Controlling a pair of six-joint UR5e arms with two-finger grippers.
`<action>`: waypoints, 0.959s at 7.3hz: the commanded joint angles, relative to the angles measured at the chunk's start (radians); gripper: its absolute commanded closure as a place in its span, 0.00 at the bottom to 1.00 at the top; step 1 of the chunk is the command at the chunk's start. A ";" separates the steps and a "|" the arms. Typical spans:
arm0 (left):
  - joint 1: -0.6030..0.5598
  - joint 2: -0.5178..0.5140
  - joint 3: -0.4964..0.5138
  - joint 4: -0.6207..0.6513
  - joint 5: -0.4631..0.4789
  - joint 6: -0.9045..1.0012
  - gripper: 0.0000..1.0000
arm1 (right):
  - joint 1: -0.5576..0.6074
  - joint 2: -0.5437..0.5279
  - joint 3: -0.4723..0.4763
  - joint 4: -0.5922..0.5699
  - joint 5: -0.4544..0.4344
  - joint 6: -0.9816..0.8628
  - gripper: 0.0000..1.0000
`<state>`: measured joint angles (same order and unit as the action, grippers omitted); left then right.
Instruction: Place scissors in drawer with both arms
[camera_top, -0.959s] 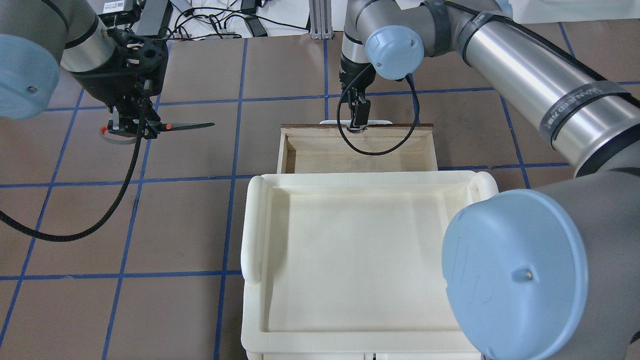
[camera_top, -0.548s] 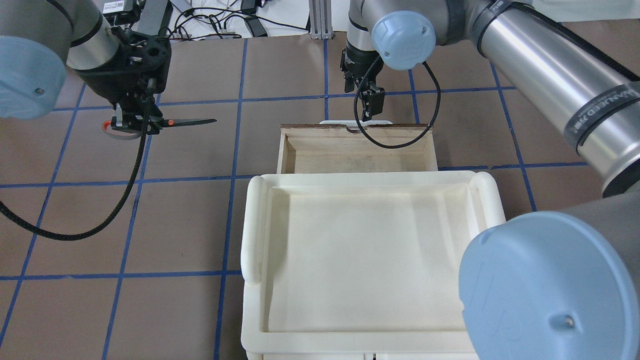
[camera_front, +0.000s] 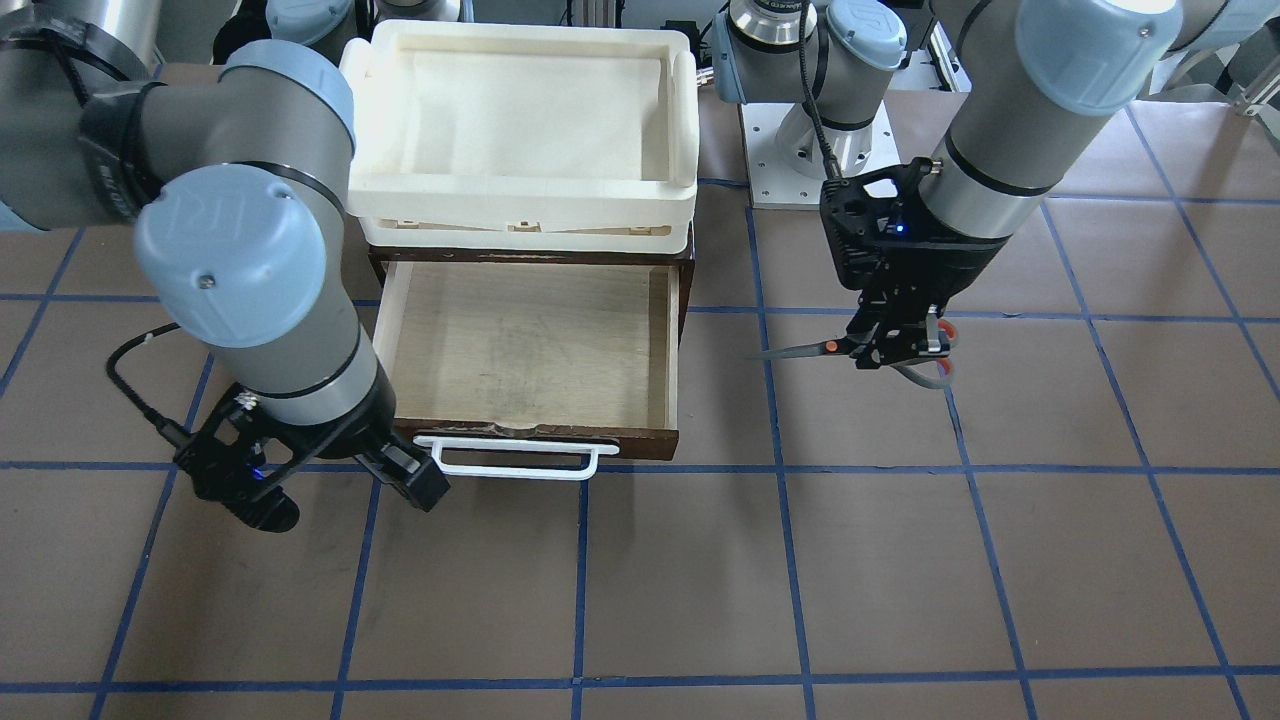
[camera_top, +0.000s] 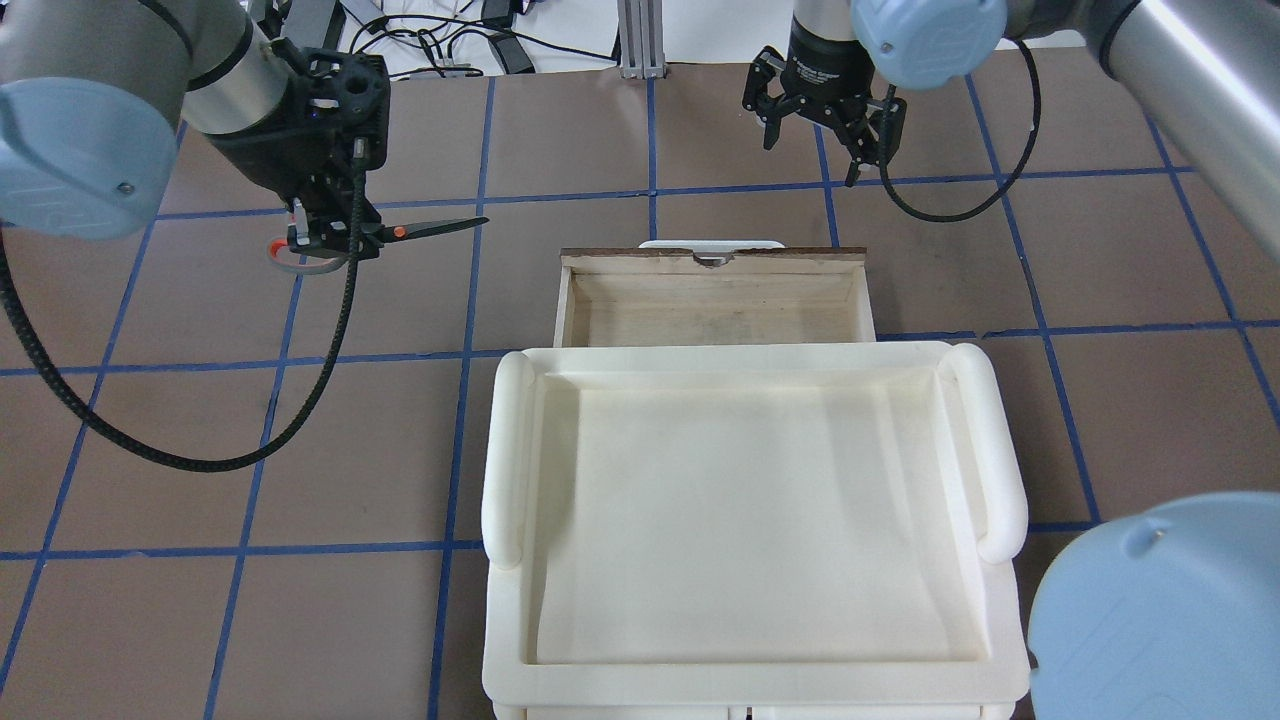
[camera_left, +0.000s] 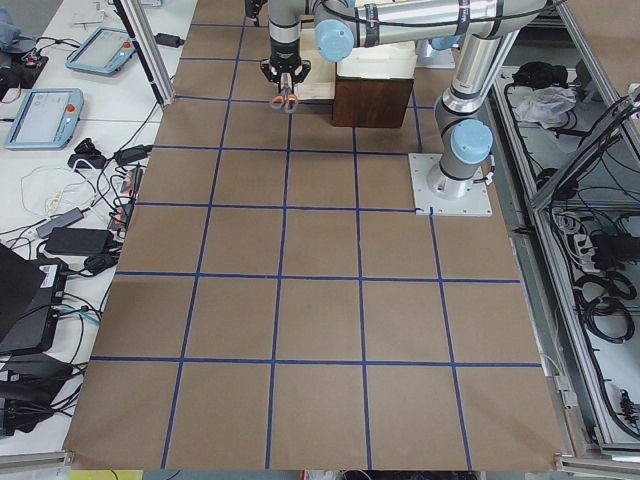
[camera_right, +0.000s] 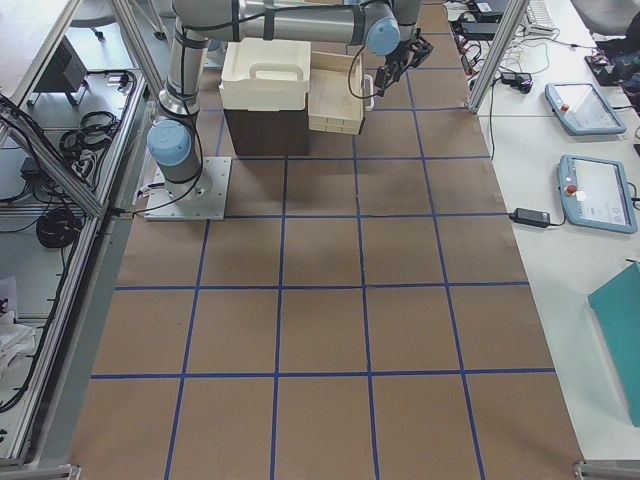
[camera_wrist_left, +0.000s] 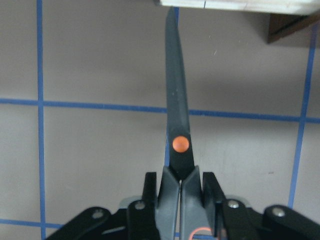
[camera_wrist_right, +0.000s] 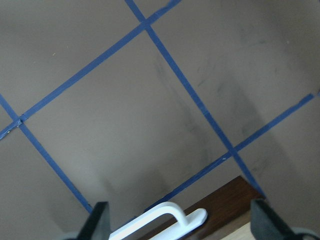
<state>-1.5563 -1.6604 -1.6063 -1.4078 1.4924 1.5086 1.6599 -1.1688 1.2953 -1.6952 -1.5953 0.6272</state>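
Scissors (camera_top: 399, 231): held level above the counter (camera_top: 150, 620), well off to the robot's left of the drawer. Blades are closed and aimed toward it, probably so they can go in tip-first over the side wall.
Left claw (camera_top: 328, 238): clenched on the scissors just behind the orange pivot, with the loop handles sticking out behind.
Right claw (camera_top: 818, 150): released, fingers spread wide. It hovers beyond the drawer front, apart from the white handle (camera_front: 510, 462), and is judged to be out of the drop's way.
Drawer (camera_top: 700, 315): pulled open beneath the cream tray (camera_top: 505, 460), its pale floor exposed to receive the scissors.
Writing: an embossed emblem on a blue joint cap (camera_front: 225, 215), seemingly "UR". The small white print on the right claw's body is unreadable.
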 joint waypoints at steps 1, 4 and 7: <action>-0.120 -0.045 0.019 0.007 -0.021 -0.146 1.00 | -0.098 -0.095 0.035 -0.001 -0.008 -0.341 0.00; -0.240 -0.113 0.038 0.048 -0.024 -0.308 1.00 | -0.131 -0.199 0.064 -0.001 -0.003 -0.526 0.00; -0.339 -0.179 0.072 0.064 -0.023 -0.413 1.00 | -0.129 -0.245 0.075 0.011 -0.011 -0.523 0.00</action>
<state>-1.8622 -1.8087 -1.5419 -1.3556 1.4709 1.1447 1.5307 -1.3958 1.3657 -1.6881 -1.6031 0.1056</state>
